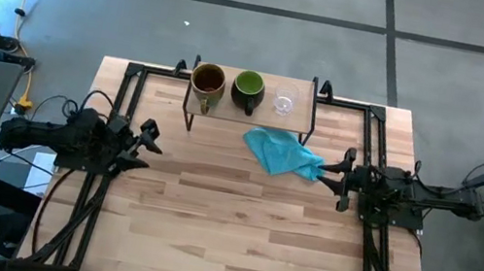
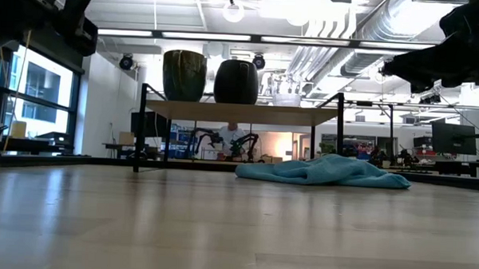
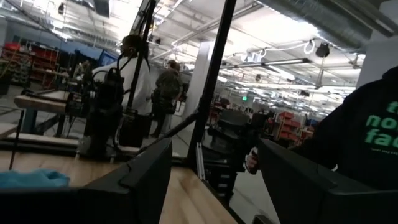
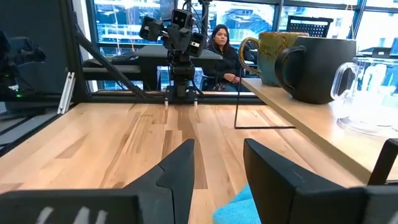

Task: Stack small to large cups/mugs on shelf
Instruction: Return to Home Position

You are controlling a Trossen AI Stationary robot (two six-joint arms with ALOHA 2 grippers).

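Left gripper [image 1: 151, 137] and right gripper [image 1: 334, 176] are held with fingers spread, nothing between them, at opposite sides of the wooden tabletop [image 1: 235, 233]; on the shelf [image 1: 226, 111], the tan-brown mug [image 1: 208, 80], the dark mug with green inside [image 1: 248, 85] and the clear glass cup [image 1: 284, 101] are lined up side by side; a teal cloth [image 1: 281, 152] is crumpled just before the shelf, near the right gripper; grey concrete floor [image 1: 239, 37] is seen around; a person [image 4: 221, 45] is seen beyond.

We looked straight down on the whole table [image 1: 234, 243] from above, level across its top toward the shelf [image 2: 240, 112], and low from each wrist, all four views sharing the blue cloth [image 2: 326, 171].
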